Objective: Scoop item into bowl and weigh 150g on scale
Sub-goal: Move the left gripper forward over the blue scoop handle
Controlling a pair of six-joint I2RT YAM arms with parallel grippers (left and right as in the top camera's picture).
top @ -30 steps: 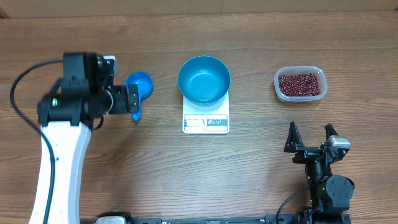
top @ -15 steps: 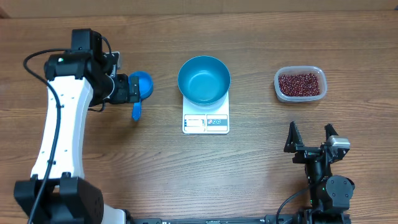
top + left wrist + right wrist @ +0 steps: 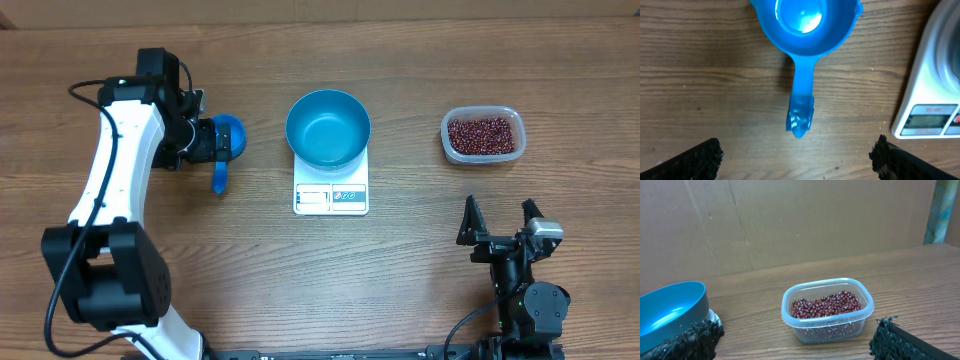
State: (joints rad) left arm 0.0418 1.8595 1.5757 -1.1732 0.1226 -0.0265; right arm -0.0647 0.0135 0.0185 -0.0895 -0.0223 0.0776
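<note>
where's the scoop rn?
Overhead view: the blue scoop lies empty on the left side, just left of the scale and bowl, directly under the open left gripper, handle toward the robot.

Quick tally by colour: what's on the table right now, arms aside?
Blue: 2, bowl and scoop
White: 1, scale
Clear: 1, tub holding red-brown beans
Total: 4
</note>
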